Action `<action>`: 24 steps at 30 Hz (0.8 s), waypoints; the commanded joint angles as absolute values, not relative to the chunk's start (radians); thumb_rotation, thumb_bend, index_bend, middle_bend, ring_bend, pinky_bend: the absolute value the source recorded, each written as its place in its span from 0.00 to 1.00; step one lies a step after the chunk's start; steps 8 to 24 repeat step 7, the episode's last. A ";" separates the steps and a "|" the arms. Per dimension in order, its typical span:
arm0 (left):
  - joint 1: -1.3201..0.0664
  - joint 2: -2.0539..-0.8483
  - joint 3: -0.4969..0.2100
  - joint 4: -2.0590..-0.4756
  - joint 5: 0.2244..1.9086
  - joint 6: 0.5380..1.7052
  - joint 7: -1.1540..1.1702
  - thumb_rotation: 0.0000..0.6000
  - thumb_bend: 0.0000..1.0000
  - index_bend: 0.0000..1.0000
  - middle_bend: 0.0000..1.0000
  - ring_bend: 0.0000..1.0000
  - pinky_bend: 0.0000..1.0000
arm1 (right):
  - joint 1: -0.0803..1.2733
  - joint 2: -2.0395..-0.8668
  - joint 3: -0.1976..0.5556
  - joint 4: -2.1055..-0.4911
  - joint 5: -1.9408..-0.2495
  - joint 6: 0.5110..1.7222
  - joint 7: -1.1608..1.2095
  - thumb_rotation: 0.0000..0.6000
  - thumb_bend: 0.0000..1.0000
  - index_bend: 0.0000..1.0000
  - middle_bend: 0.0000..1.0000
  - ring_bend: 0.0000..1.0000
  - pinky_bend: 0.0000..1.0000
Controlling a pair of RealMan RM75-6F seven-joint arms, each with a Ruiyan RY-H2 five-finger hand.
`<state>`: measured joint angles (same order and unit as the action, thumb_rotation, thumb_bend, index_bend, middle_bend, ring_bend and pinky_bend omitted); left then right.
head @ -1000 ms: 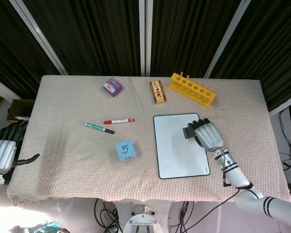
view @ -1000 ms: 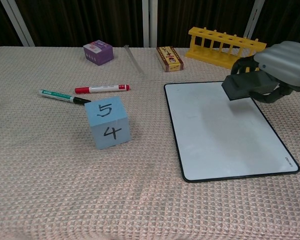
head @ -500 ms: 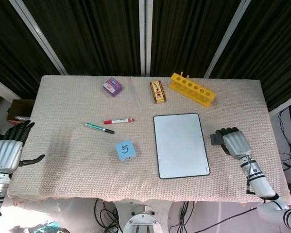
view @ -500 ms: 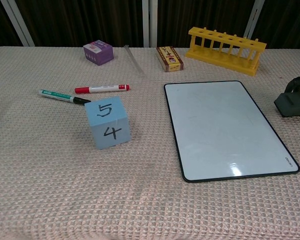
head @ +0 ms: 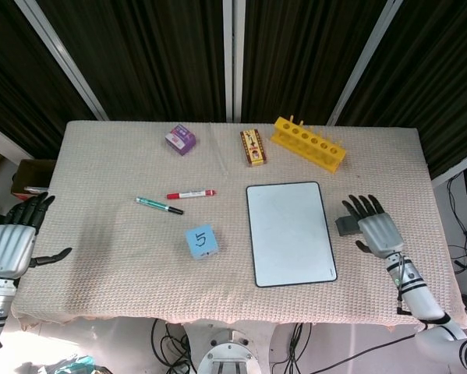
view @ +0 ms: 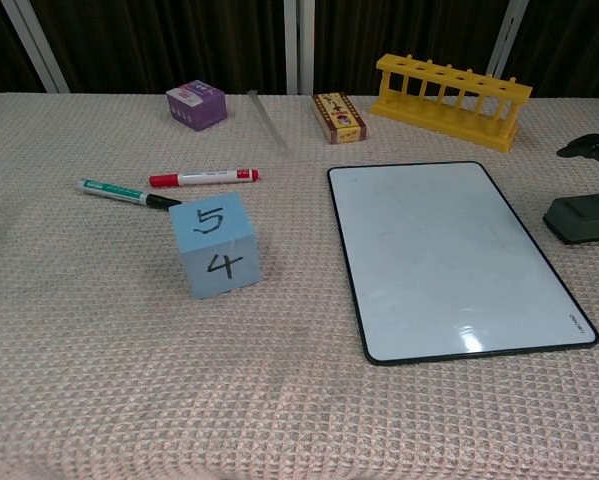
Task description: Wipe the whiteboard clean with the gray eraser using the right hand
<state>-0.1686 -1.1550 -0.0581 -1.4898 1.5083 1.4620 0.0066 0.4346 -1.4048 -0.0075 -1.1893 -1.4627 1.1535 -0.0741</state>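
The whiteboard [head: 289, 232] lies flat on the cloth right of centre, and its white face [view: 444, 255] looks blank. The gray eraser [head: 345, 226] rests on the cloth just off the board's right edge and shows at the right border of the chest view [view: 581, 218]. My right hand [head: 377, 230] sits right beside the eraser with its fingers stretched out and spread, gripping nothing. In the chest view only its dark fingertips [view: 589, 146] show. My left hand [head: 11, 241] hangs open off the table's left edge.
A blue numbered cube [head: 203, 240] stands left of the board. A red marker [head: 191, 194] and a green marker [head: 159, 205] lie further left. Along the back are a purple box [head: 181, 139], a small card box [head: 253, 146] and a yellow tube rack [head: 309, 143].
My right hand carried the eraser off the board to the right, set it on the cloth and spread its fingers off it. The left hand barely moved.
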 commanded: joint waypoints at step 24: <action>-0.144 -1.137 -0.053 -1.504 1.496 1.481 0.013 0.70 0.10 0.07 0.05 0.08 0.16 | 0.261 -1.263 -0.015 -1.325 -1.502 1.438 -0.080 1.00 0.11 0.00 0.00 0.00 0.00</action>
